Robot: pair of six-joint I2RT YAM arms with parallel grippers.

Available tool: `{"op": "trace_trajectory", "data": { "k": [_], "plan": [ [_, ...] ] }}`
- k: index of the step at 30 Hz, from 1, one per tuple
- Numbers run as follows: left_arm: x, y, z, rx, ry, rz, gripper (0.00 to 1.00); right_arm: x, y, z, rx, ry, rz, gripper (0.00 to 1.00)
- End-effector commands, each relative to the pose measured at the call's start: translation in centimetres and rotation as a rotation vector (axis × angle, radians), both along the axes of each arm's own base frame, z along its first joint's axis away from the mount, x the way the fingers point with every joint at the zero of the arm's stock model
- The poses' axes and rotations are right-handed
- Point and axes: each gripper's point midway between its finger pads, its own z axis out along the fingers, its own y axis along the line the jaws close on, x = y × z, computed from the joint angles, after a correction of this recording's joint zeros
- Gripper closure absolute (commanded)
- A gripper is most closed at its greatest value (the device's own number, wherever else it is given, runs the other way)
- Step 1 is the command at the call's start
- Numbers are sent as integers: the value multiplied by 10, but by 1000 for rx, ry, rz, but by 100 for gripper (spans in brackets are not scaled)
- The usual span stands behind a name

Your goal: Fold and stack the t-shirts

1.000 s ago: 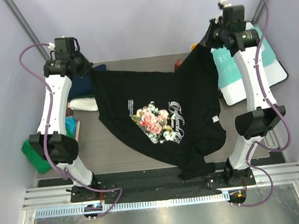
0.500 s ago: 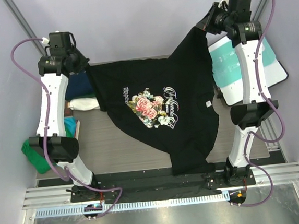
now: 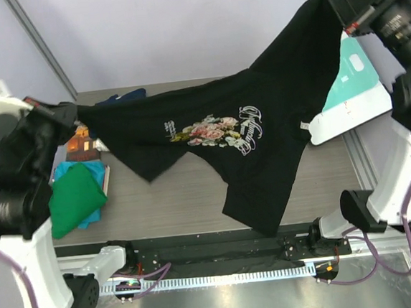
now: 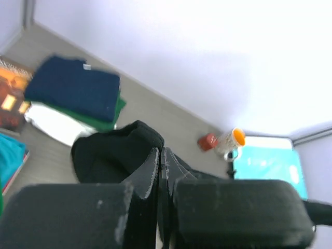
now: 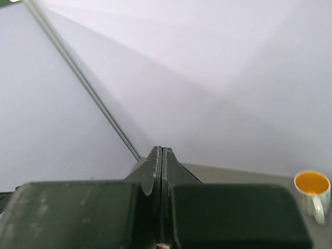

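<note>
While both of my arms stand high over the table [image 3: 167, 208], the black t-shirt [image 3: 262, 142] hangs stretched between them with its pink rose print facing up. My left gripper [image 3: 74, 111] has its fingers pressed together on one end of the cloth at the left. In the left wrist view a bunched black fold sits right at the closed tips. My right gripper [image 3: 341, 14] is also clamped shut, pinching the other end at the upper right, so the shirt slopes down from right to left. Its lowest corner droops toward the near edge of the table, and I cannot tell whether it touches anything there.

Under my left arm a folded green t-shirt [image 3: 76, 198] lies on a teal t-shirt [image 3: 64, 169], just beside a small picture book [image 3: 82, 144]. A navy t-shirt [image 4: 72, 88] sits folded at the far left of the table, partly hidden from above by the one I hold. On the right, a teal-and-white board [image 3: 351, 87] lies partly under the hanging cloth. Near its far corner stands a mug [image 4: 231, 142] with an orange inside.
</note>
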Motion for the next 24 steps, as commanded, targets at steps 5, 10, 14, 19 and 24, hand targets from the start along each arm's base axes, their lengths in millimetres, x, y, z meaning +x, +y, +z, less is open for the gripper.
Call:
{"op": "trace_trajectory", "data": {
  "k": [5, 10, 14, 19, 24],
  "plan": [
    [-19, 13, 24, 31, -62, 62, 100, -52, 0, 48, 26, -168, -2, 99],
    [8, 5, -9, 34, 35, 33, 100, -43, -3, 45, 41, -149, -1, 99],
    [22, 5, -21, 50, 73, 36, 100, -33, -6, 47, 56, -151, 3, 99],
    [44, 11, -34, 92, 117, 61, 100, 12, -11, 20, 86, -51, 41, 99],
    [88, 10, -88, 115, 244, 58, 100, 70, -19, -26, 94, 82, 56, 99]
  ]
}}
